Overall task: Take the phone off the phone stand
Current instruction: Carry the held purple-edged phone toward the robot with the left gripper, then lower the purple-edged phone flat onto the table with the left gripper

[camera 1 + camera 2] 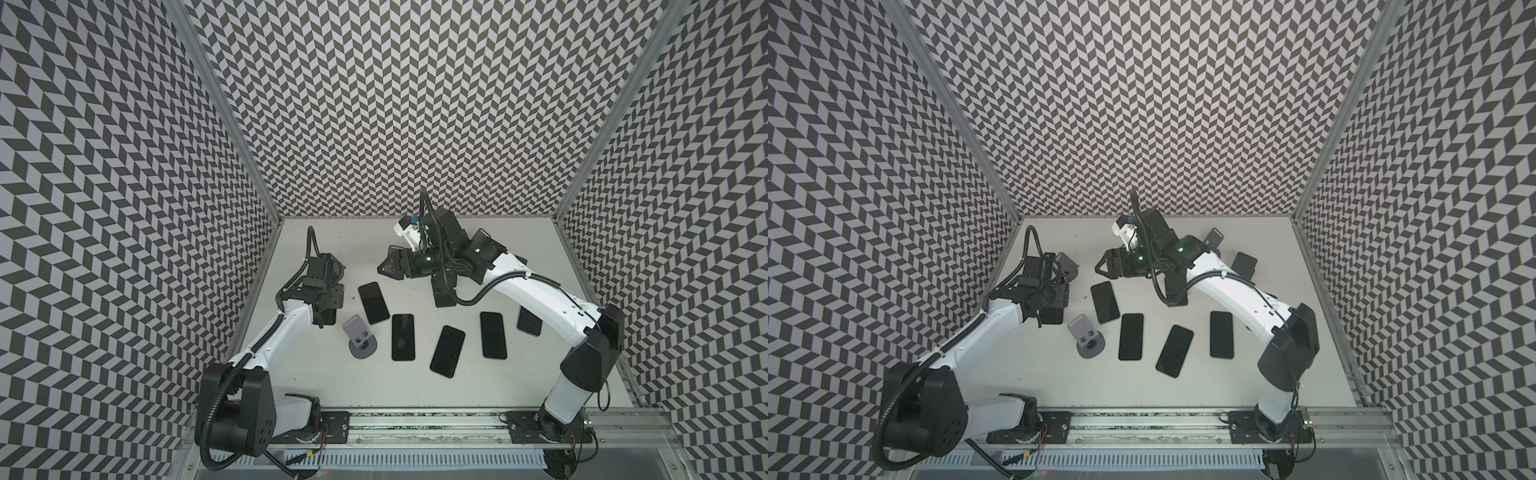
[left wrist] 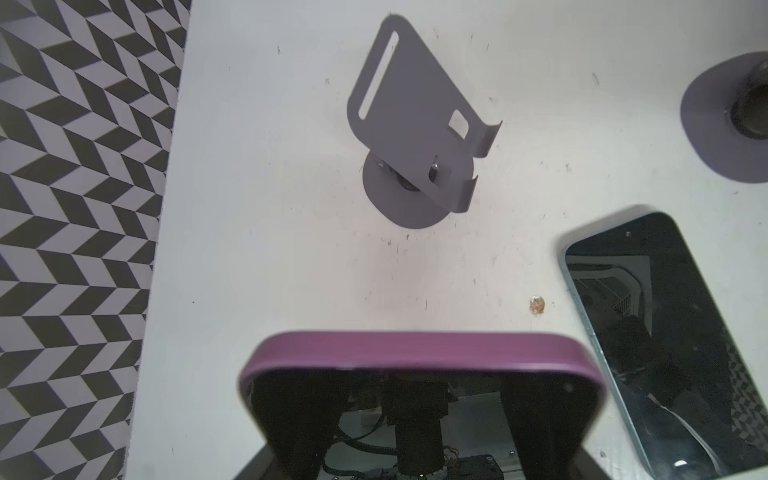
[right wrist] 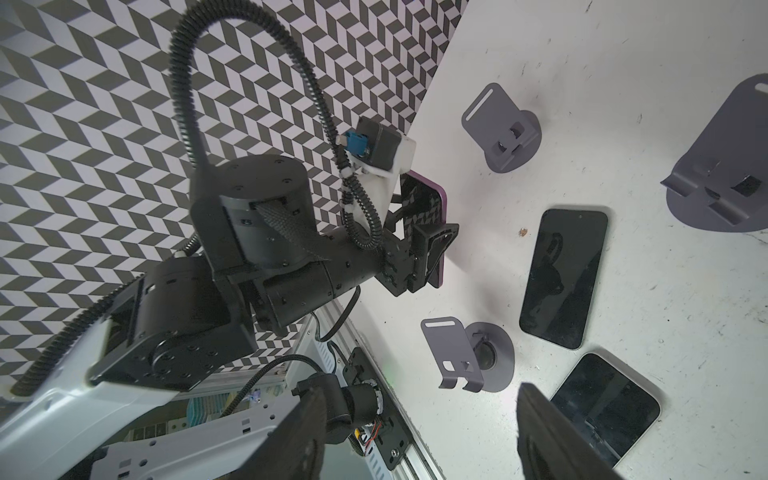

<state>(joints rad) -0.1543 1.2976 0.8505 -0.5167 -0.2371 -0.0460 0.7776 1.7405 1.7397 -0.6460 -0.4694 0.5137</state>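
The phone (image 2: 415, 351), in a purple case, is held on edge above the table with my left gripper (image 2: 419, 395) shut on it; it also shows in the right wrist view (image 3: 437, 224). In both top views this gripper (image 1: 328, 313) (image 1: 1052, 313) hangs at the left. Beyond it stands an empty grey phone stand (image 2: 415, 124) (image 1: 1068, 266) (image 3: 498, 129), a gap away from the phone. My right gripper (image 1: 384, 266) (image 3: 419, 436) hovers over the table's middle, pointing left, open with nothing between its fingers.
A second empty grey stand (image 1: 360, 337) sits in front of the left gripper. Several black phones lie flat across the middle, the nearest (image 1: 373, 302) just right of the left gripper. More stands (image 1: 1214, 237) are behind the right arm. Patterned walls enclose three sides.
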